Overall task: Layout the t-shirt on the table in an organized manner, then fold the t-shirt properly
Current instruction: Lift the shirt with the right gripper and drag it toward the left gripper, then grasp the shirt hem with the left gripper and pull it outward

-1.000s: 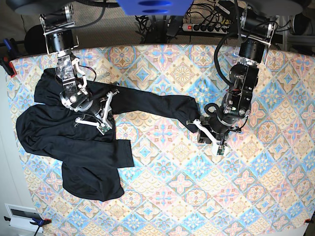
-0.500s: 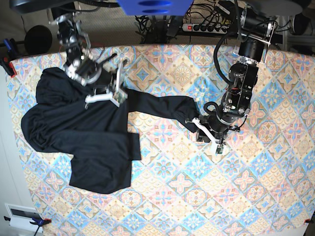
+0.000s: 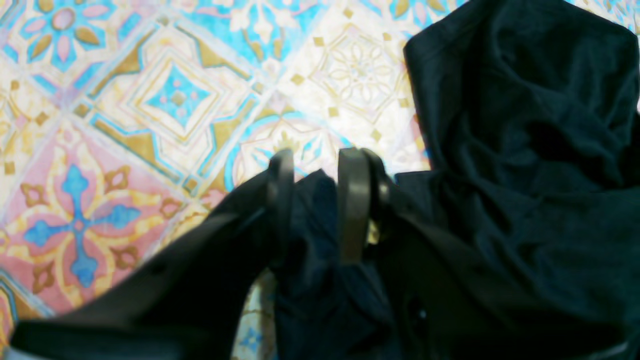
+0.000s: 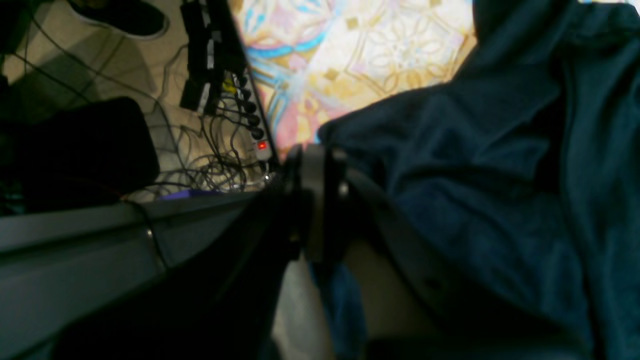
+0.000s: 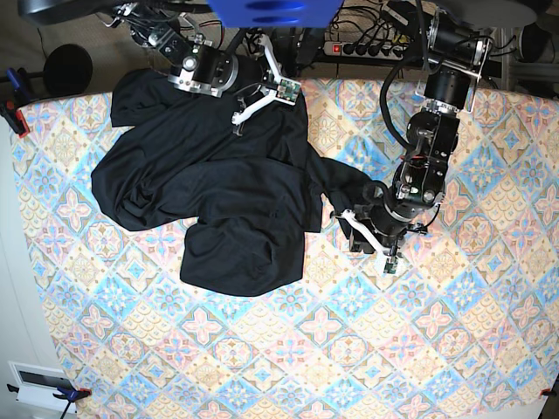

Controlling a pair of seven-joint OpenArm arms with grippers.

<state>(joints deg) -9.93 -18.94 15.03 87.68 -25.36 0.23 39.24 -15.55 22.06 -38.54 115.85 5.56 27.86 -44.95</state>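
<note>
Right arm stretches flat across the top left of the base view, its gripper (image 5: 262, 92) clamped tight on the shirt (image 5: 210, 192). Left arm drops from the top right, elbow bent, gripper (image 5: 362, 236) low at center-right, jaws part open above the shirt fabric.

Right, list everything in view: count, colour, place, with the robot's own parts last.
plain black thin-fabric t-shirt: one, black, bunched across the table's far left half, one sleeve stretched toward the middle.
pastel diamond-tiled table cloth: one, blue, pink and cream, covering the table.
white power strip: one, white with a red switch, beyond the far edge among black cables.
left gripper: one, black, mid-table, part open over the sleeve end.
right gripper: one, black and white, at the far edge, shut on the shirt's upper part.
</note>
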